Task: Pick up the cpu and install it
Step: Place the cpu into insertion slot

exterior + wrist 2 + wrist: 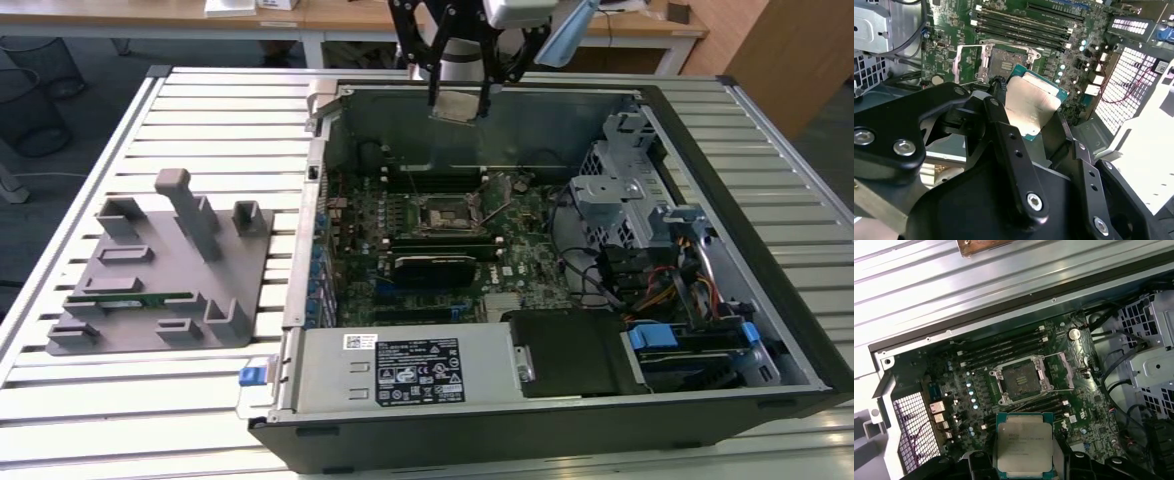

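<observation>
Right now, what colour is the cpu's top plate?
Silver; the cpu shows best in the first wrist view.

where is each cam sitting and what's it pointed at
Exterior view: off the arm, up high, looking down into the open computer case; the jaws show at the case's far edge, shut on the cpu.
First wrist view: on the arm, looking down past the held cpu at the empty socket; jaw tips flank the cpu.
Second wrist view: on the arm, looking along the black jaw links at the cpu, motherboard beyond.
Both wrist views share cpu and socket.
</observation>
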Available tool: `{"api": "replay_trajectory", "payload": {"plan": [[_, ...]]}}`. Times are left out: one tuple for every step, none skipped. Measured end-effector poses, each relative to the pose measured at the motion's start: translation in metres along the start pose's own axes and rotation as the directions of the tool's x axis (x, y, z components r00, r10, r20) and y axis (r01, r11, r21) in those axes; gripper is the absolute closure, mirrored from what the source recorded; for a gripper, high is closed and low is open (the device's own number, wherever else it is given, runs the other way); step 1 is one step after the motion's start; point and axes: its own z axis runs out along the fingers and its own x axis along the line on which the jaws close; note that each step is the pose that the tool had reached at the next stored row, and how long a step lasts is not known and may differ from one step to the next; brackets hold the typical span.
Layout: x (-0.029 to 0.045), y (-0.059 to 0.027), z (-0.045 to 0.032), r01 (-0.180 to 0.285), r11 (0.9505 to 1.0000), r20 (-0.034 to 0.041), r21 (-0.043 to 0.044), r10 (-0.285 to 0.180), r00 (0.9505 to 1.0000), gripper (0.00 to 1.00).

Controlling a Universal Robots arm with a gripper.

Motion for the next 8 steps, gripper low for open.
{"api": "replay_trajectory", "payload": {"plan": [[0.0,0.0,0.0,-0.004,1.0,-0.0001,0.0,0.004,1.0,0.47],[0.0,0.0,0.0001,-0.009,1.0,-0.0001,-0.0002,0.009,1.0,0.47],[0.0,0.0,0.0001,-0.014,0.9999,-0.0001,-0.0002,0.014,0.9999,0.47],[0.0,0.0,0.0001,-0.019,0.9998,-0.0002,-0.0003,0.019,0.9998,0.47],[0.0,0.0,0.0001,-0.024,0.9997,-0.0002,-0.0003,0.024,0.9997,0.47],[0.0,0.0,0.0001,-0.029,0.9996,-0.0003,-0.0003,0.029,0.9996,0.47],[0.0,0.0,0.0002,-0.033,0.9994,-0.0003,-0.0004,0.033,0.9994,0.47],[0.0,0.0,0.0002,-0.037,0.9993,-0.0004,-0.0004,0.037,0.9993,0.47]]}}
